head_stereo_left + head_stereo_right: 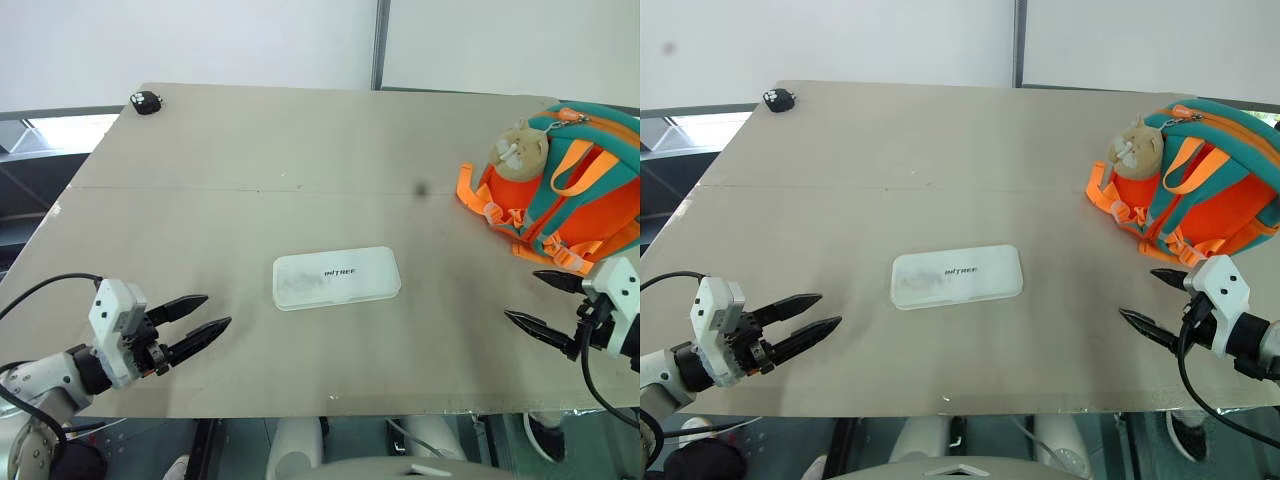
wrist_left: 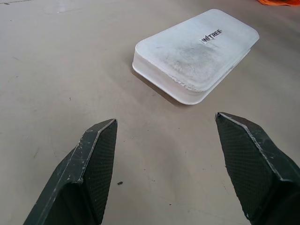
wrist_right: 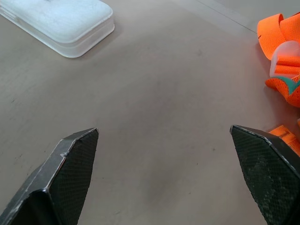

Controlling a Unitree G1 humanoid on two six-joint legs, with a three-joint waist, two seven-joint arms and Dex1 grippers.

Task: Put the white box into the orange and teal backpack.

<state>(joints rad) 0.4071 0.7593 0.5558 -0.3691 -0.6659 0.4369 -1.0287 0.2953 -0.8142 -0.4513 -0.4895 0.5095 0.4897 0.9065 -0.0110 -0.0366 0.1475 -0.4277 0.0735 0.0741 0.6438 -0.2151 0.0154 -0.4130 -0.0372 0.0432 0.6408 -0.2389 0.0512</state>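
Left tool [image 1: 205, 318], head view: fingers parted, empty; white box [image 1: 336, 277] flat on the table [image 1: 250, 150] ahead of its tips, between both tools. Right tool [image 1: 540, 306]: spread wide, empty; orange and teal backpack [image 1: 570, 195] just beyond it.
Left wrist view: box lies ahead of the fingertips [image 2: 101, 140], lettered lid up. Likely light, rigid, smooth-sided; best pinched across the short sides.
Right wrist view: orange straps [image 3: 276, 37] near one finger.
Surface: matte beige board; pale wall behind.

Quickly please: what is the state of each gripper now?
Left gripper: open, holding nothing, beside the white box.
Right gripper: open, holding nothing, near the orange and teal backpack.
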